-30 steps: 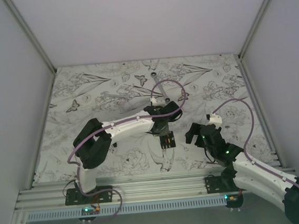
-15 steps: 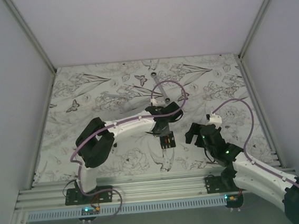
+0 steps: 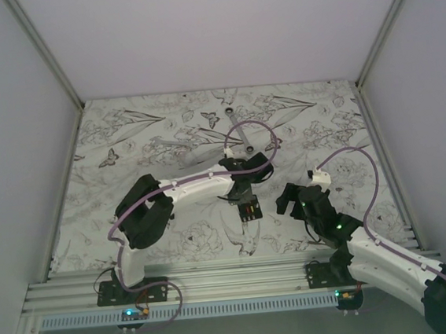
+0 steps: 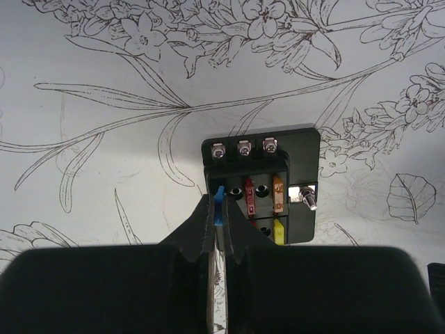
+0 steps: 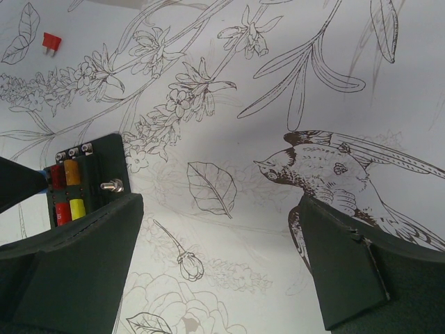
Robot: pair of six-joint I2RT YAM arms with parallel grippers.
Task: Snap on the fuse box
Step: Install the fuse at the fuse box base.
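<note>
Black fuse box lies flat on the flower-printed sheet, near the middle of the table and between the two arms. Its top is uncovered, and the left wrist view shows three screws along its far edge, with red, orange and yellow fuses seated in the slots. The left gripper stands right over the box with its jaws pinched narrow on a blue fuse. That fuse's tip is at the box's leftmost slot, though I cannot tell whether it is seated. The right gripper hangs just beside the box on its right, jaws spread wide and holding nothing. A loose red fuse lies on the sheet, well apart from the box.
</note>
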